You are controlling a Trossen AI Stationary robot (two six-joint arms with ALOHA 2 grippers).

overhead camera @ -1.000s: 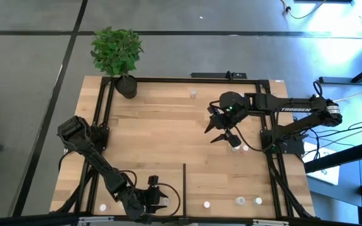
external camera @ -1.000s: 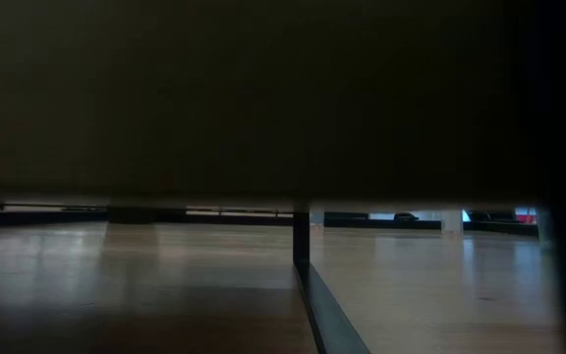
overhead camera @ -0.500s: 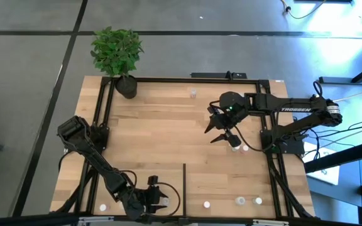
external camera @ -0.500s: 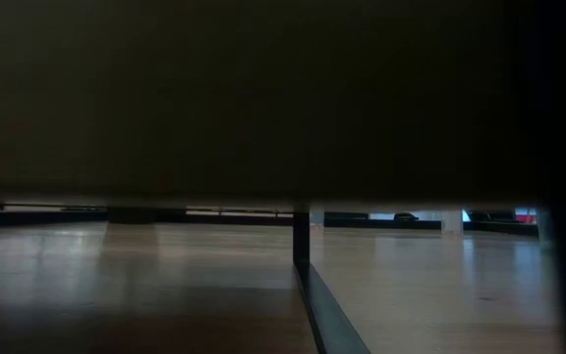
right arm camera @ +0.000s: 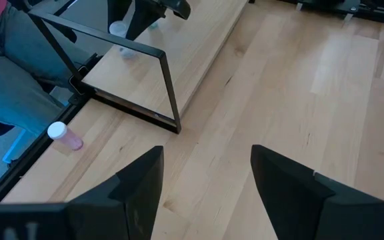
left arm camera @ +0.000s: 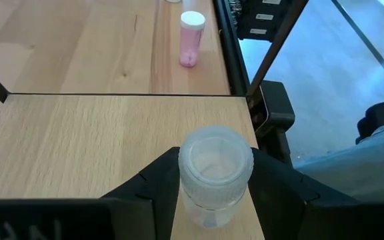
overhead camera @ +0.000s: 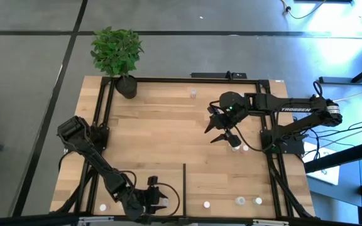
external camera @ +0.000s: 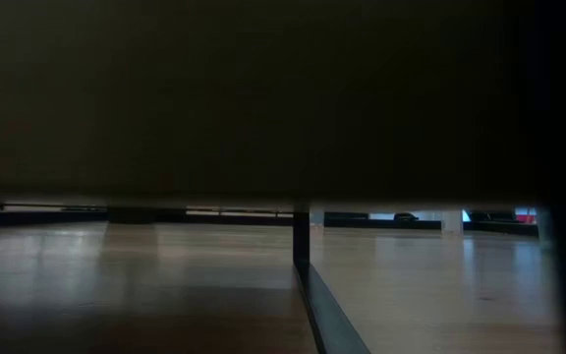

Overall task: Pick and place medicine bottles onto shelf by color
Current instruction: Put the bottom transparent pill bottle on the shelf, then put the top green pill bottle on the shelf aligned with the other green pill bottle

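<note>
While the left gripper (left arm camera: pixel 213 183) clamps a clear bottle (left arm camera: pixel 215 175) above the shelf (left arm camera: pixel 79 143), the right gripper (right arm camera: pixel 205 180) hangs mid-table. Its fingers gape wide, empty.

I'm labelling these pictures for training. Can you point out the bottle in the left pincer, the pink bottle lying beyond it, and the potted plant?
Clear bottle (left arm camera: pixel 215 167), left wrist view: its ribbed cap.
Pink bottle (left arm camera: pixel 191 41), left wrist view: its pink body.
Potted plant (overhead camera: pixel 116 50), high view: its leaves.

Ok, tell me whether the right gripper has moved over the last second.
No. In the high view the right gripper sits at the same spot beside the white-capped bottle, with its jaws open as before.
</note>
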